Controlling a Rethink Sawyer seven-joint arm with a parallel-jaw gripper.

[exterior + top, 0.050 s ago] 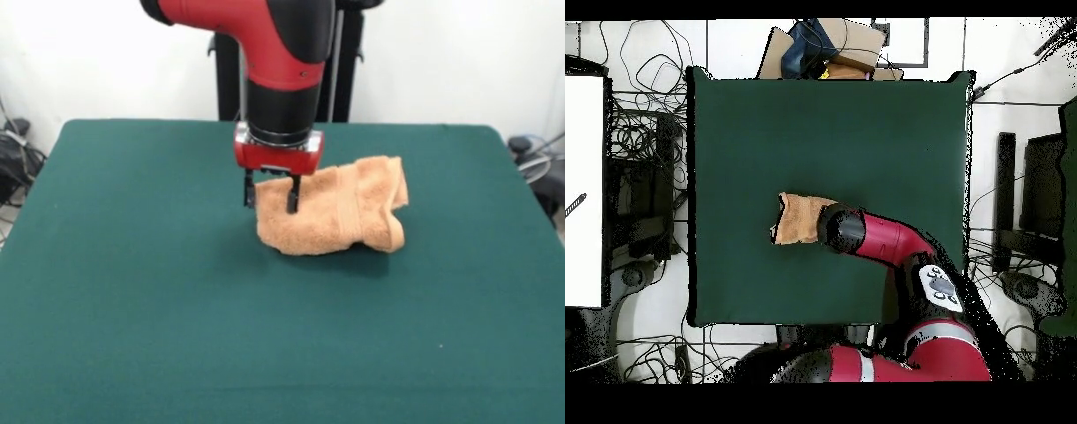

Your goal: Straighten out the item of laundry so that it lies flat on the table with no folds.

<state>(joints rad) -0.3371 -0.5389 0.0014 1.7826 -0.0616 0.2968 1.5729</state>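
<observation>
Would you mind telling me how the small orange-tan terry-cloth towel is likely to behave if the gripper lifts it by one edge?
The orange-tan terry-cloth towel lies bunched with soft folds, so it will probably hang limp and drape rather than hold shape. It looks small against the dark green felt-topped table, so it is likely light. Its looped pile on felt may drag rather than slide when the gripper pulls it.

The towel [340, 208] is light orange-tan terry with a woven band of the same tan running across it. The table [177, 336] is plain dark green. The arm [265, 44] is red with black sections, its pincer [270, 196] mount red and the fingers [291, 196] black.
</observation>
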